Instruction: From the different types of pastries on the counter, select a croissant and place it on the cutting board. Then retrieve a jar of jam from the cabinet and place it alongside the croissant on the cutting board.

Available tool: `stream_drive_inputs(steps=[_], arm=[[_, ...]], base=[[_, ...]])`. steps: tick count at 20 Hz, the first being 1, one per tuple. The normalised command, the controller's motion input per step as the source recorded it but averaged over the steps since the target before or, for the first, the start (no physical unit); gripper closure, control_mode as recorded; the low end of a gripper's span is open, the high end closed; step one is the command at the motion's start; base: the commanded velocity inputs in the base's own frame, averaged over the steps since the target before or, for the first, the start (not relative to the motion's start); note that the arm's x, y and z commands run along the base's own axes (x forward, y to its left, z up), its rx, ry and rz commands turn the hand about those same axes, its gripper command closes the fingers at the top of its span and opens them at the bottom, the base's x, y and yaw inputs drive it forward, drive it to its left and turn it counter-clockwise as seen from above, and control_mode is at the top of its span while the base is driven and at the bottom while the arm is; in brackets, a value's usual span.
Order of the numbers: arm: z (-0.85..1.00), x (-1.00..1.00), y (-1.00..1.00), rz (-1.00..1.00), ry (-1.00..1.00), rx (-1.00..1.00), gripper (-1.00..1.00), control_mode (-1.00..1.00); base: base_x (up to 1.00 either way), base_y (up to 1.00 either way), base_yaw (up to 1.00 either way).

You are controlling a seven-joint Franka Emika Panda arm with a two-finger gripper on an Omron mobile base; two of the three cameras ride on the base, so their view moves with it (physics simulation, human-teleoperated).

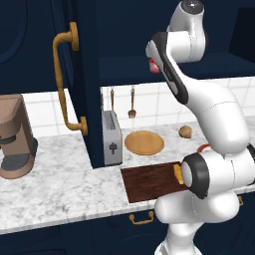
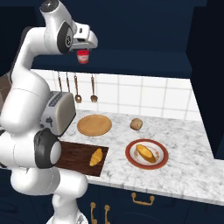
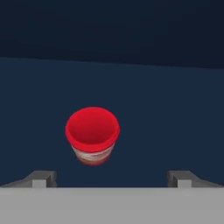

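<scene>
The jar of jam (image 3: pixel 92 135) is small and red with a pale band. It stands on the shelf of the open navy cabinet (image 1: pixel 129 69). My gripper (image 3: pixel 111 178) hangs just above it, open, with the fingertips (image 3: pixel 43 177) spread wide and apart from the jar. From the base, the jar (image 2: pixel 82 56) shows right under the hand (image 2: pixel 83 43), and a sliver of the jar (image 1: pixel 154 65) peeks out beside the arm. The golden croissant (image 2: pixel 96 156) lies on the dark wooden cutting board (image 2: pixel 74 158) on the marbled counter (image 2: pixel 183 170). The arm partly hides the croissant (image 1: pixel 177 173) and the board (image 1: pixel 149 182).
The cabinet door with its brass handle (image 1: pixel 67 79) stands open at the left. A toaster (image 2: pixel 59 111), a round wooden plate (image 2: pixel 94 125), a brown bun (image 2: pixel 136 124) and a loaf on a red-rimmed plate (image 2: pixel 146 153) sit on the counter. A coffee machine (image 1: pixel 15 144) stands far left.
</scene>
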Motion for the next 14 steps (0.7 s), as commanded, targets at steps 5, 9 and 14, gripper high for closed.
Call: stream_drive_inputs(steps=[5, 9, 14], arm=[[-0.08, 0.25, 0.24, 0.0, -0.01, 0.0, -1.0, -1.0], [-0.17, 0.07, 0.02, 0.0, 0.14, 0.0, -1.0, -1.0], [-0.01, 0.27, 0.0, 0.0, 0.03, 0.0, -1.0, -1.0]], base=[[0.0, 0.0, 0.0], [0.0, 0.0, 0.0], [0.0, 0.0, 0.0]])
